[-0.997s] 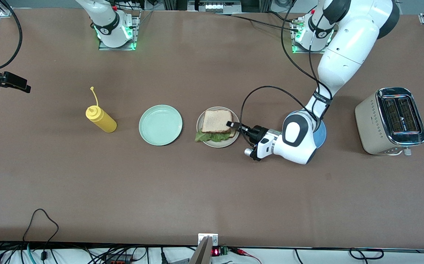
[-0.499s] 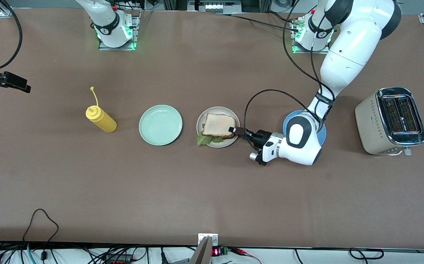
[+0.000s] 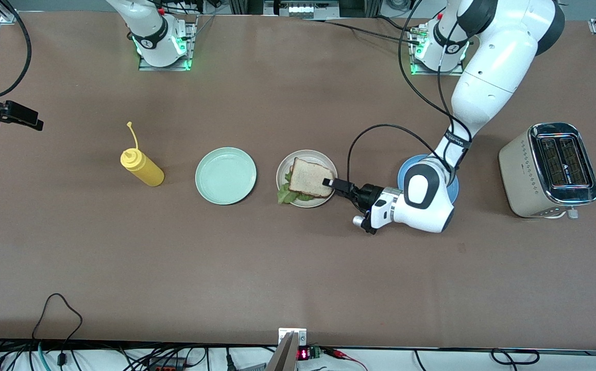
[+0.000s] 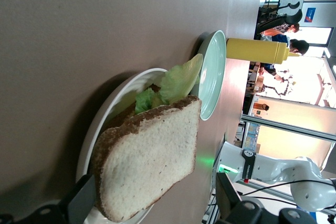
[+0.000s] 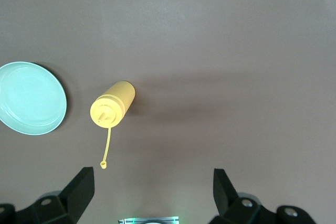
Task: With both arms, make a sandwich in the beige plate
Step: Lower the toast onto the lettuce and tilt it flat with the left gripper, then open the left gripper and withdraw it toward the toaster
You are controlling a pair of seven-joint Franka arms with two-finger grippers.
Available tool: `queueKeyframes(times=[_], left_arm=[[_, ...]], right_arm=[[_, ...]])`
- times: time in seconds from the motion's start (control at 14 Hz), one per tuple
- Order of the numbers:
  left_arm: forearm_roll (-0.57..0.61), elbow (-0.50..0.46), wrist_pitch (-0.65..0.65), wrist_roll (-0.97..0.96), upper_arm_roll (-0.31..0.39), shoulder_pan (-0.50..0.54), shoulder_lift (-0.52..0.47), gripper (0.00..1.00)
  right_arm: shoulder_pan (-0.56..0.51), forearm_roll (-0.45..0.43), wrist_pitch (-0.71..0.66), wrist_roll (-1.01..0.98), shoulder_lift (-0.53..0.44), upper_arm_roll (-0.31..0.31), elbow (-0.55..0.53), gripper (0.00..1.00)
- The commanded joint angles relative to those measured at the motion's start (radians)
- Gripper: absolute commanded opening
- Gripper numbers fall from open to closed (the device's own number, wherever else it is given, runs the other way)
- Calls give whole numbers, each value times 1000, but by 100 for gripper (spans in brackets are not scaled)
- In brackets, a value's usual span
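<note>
Sandwich (image 3: 309, 179): top bread slice over lettuce, lay on beige plate (image 3: 287, 166), mid-table beside mint-green plate (image 3: 225, 175); left gripper (image 3: 335, 184) sat low at the sandwich's edge toward the left arm's end, jaws spread wide either side of the bread, gripping nothing; right gripper (image 5: 152, 192) waited high over yellow squeeze bottle (image 3: 141, 167), jaws wide, empty; blue plate (image 3: 402, 170) and toaster (image 3: 548, 169) toward the left arm's end.
</note>
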Motion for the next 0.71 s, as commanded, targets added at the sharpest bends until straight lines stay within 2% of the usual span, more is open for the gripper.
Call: queueKeyframes(times=[0.0,0.36,0.5,0.64], left_arm=[[-16,-35,0,48,-4,13,-32,100],[22,-168,-1,39,42,18,-221,100],[115,-187,0,34,52,28,-287,100],[255,-187,0,33,92,29,-348,100]], right_arm=[[-3,14,-7,-10,1,1,12,100],[-3,14,-11,-10,1,1,12,100],[-2,14,-11,-10,1,1,12,100],[-2,14,-11,-10,1,1,12,100]])
